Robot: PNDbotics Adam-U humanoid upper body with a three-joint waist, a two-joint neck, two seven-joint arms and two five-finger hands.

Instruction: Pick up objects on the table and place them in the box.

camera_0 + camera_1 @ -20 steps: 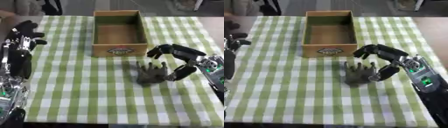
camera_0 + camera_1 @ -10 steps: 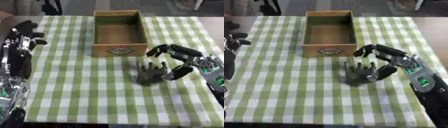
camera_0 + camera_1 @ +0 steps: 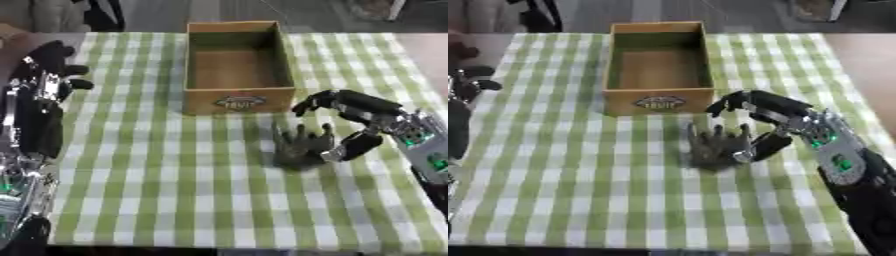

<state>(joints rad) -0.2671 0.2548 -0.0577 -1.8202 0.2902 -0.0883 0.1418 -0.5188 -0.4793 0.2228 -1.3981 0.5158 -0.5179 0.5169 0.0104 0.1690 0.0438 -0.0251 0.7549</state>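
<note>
A dark grey four-legged toy animal was seen lying on its back on the green-checked cloth of the desk point(image 3: 166, 190), just in front of the wooden box point(image 3: 236, 62) and a little toward its right corner. Its finger-like legs were pointed up, off the cloth, and its long axis was judged to run roughly left-to-right.

The right hand point(image 3: 359, 117) was placed immediately to the object's right. Its upper fingers point(image 3: 741, 100) were arched over the object's far-right side and its thumb was set low against the object's right edge. The hand was held in a wide curl, half-closed around the object; whether contact had actually been made could not be told, and no lift was evident, since the object was seen on its back on the cloth.

The left hand point(image 3: 44, 85) was seen at the left edge of the desk, well apart from the object, fingers relaxed, holding nothing. The right hand was therefore clearly the nearer one.

The box was seen empty and open-topped, its near wall just beyond the object. The coming move was judged to hinge on closing from the right across the object's short axis, then carrying it forward and slightly left over the near wall.
</note>
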